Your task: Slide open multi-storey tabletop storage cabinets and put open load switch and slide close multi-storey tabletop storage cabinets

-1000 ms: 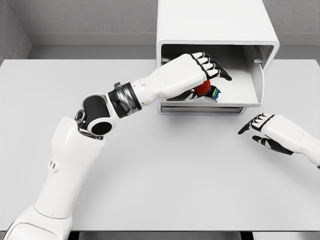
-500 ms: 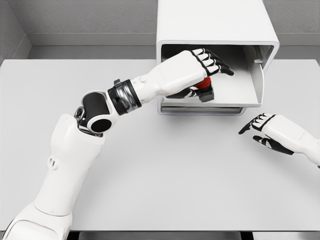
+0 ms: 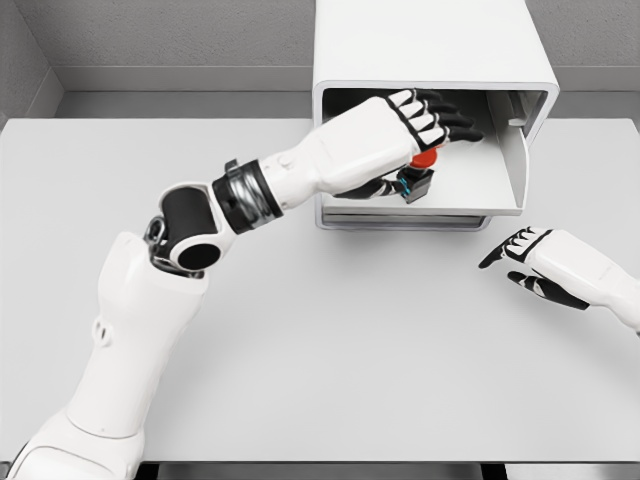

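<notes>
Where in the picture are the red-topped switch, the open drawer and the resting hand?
switch point(image 3: 424, 160): head view, on its red top.
drawer point(image 3: 470, 190): head view, on its bare floor.
right hand point(image 3: 545, 262): head view, on its white back.

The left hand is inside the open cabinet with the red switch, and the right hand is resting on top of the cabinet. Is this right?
Not quite. In the head view the right hand is over the table, right of the cabinet, not on top. The rest holds: left hand, red switch.
</notes>
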Robot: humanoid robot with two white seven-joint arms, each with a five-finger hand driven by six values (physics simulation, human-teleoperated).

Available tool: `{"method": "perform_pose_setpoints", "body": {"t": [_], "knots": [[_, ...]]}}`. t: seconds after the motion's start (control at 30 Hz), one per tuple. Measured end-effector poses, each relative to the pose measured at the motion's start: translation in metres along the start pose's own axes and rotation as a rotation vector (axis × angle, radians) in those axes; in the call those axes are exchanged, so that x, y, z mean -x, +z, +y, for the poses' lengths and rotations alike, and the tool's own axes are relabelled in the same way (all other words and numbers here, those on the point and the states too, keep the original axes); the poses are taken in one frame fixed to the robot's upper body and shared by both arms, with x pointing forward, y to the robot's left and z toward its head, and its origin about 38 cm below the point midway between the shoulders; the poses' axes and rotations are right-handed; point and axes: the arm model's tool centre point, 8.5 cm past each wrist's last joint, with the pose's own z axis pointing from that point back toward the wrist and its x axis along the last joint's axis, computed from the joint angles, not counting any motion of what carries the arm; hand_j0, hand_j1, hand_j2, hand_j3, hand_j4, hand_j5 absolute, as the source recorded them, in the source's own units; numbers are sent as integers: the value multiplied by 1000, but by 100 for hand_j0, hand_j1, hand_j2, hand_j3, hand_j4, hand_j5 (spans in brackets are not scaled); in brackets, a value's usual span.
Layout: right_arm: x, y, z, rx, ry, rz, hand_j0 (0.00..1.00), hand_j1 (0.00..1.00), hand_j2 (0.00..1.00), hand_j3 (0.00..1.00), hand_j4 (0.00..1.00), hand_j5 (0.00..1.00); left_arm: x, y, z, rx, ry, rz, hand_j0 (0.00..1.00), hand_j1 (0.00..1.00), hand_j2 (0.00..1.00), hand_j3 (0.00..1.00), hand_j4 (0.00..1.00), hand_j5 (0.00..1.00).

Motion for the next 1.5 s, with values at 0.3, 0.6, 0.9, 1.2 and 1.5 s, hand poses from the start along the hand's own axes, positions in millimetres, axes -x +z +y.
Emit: {"method": "perform_pose_setpoints", "body": {"t": [0.3, 0.6, 0.9, 1.2, 1.5], "knots": [[-21, -8, -5, 16, 7, -66, 61, 61, 61, 61, 61, 61, 24, 199, -21, -20, 245, 262, 100, 100, 100, 100, 100, 100], [-44, -17, -14, 41, 21, -140, 61, 61, 61, 61, 61, 61, 50, 362, -9, 38, 215, 691, 100, 100, 100, 100, 100, 100], [-46, -23, -25, 68, 41, -155, 61, 61, 61, 61, 61, 61, 60, 366, -23, 121, 193, 732, 100, 100, 100, 100, 100, 100], [-38, -28, -38, 93, 63, -145, 61, 61, 61, 61, 61, 61, 60, 366, -24, 125, 193, 735, 100, 100, 100, 100, 100, 100], [-33, -35, -39, 111, 63, -136, 61, 61, 61, 61, 61, 61, 60, 366, -24, 125, 192, 734, 100, 100, 100, 100, 100, 100]]}}
